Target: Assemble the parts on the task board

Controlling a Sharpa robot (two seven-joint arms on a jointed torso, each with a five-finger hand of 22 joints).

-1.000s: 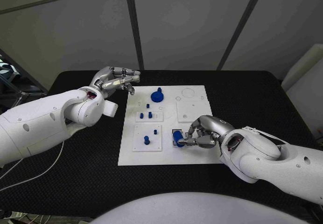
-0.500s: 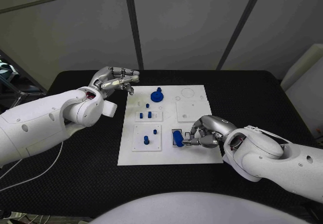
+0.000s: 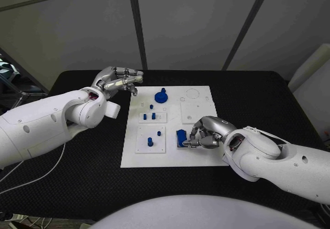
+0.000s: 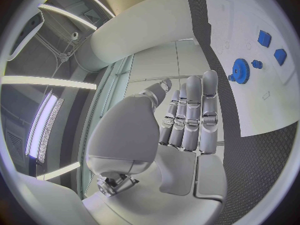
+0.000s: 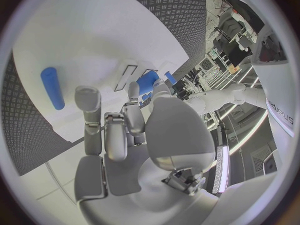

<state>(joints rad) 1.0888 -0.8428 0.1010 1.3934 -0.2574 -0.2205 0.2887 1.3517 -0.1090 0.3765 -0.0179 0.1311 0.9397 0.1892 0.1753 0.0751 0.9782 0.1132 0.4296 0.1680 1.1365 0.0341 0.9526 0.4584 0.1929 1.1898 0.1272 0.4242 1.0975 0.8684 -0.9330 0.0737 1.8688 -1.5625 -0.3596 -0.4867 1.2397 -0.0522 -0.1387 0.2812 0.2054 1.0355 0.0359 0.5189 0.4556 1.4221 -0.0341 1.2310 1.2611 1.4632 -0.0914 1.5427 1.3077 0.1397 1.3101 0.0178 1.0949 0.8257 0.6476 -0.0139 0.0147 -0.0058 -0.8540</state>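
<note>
The white task board (image 3: 199, 157) lies mid-table. My right hand (image 3: 206, 133) grips a blue block (image 3: 181, 137) at a slot in the board's near right part; in the right wrist view the same blue block (image 5: 149, 81) sits at the fingertips (image 5: 132, 91). A blue cylinder (image 5: 52, 88) lies loose on the board beside that hand. A blue gear with a knob (image 3: 161, 98) stands at the board's far side, and small blue pegs (image 3: 150, 141) stand in the left plates. My left hand (image 3: 118, 81) hovers off the board's far left corner, holding nothing.
The black table (image 3: 82, 171) surrounds the board with free room on every side. In the left wrist view the blue gear (image 4: 239, 70) and three small blue pieces (image 4: 264, 37) lie beyond my left hand (image 4: 187, 120).
My right hand has turned the blue block a little, and it now sits more upright at the slot. The left hand has not moved.
</note>
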